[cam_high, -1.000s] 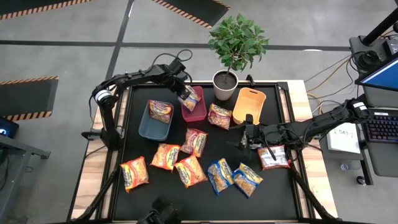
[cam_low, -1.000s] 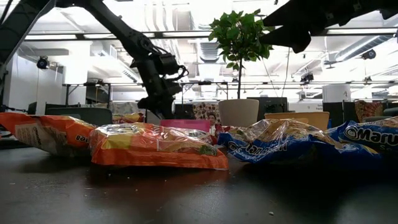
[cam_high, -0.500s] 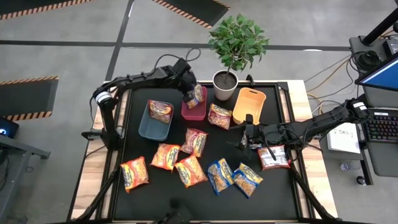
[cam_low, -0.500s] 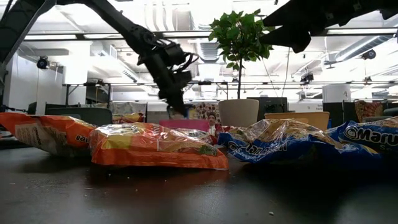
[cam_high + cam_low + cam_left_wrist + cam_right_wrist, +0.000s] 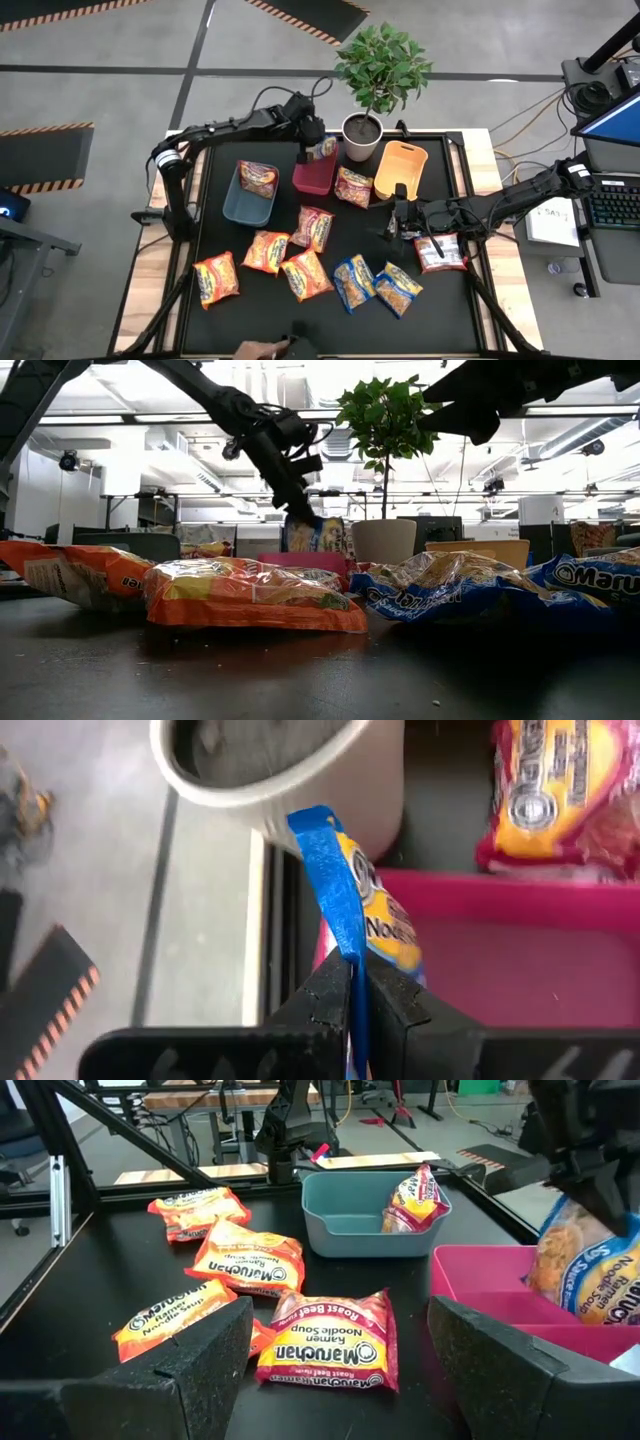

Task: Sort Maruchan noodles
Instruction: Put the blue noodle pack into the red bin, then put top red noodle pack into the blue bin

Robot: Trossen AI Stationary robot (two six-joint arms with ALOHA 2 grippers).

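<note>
My left gripper (image 5: 313, 143) is shut on a blue-yellow Maruchan noodle packet (image 5: 315, 535) above the far end of the pink bin (image 5: 312, 178), close to the plant pot (image 5: 362, 135). The teal bin (image 5: 245, 203) holds a maroon packet (image 5: 258, 177) that leans on its wall. Several more packets lie flat on the black table: orange (image 5: 266, 251), maroon (image 5: 314, 228) and blue (image 5: 353, 283). Another one (image 5: 353, 187) lies between the pink bin and the orange bin (image 5: 400, 168). My right gripper (image 5: 398, 215) hovers open near the table's right side, holding nothing. My left gripper pinches the packet's blue sealed edge (image 5: 335, 910) between its two fingers (image 5: 325, 995). The fingers slant down from the table's left side. The packet hangs on edge below them, over the pink bin (image 5: 520, 945). Its lower end is about level with the bin's rim.
A potted plant (image 5: 380, 62) stands at the table's far edge, right beside the held packet. A white-red packet (image 5: 440, 252) lies under my right arm. A person's hand (image 5: 262, 349) shows at the near edge. Bare table lies along the near edge.
My left gripper has risen from inside the pink bin and gone toward the plant pot, rolling about its own line as it went. The blue-yellow packet has come up with it and now hangs on edge above the bin. My right arm has kept still.
</note>
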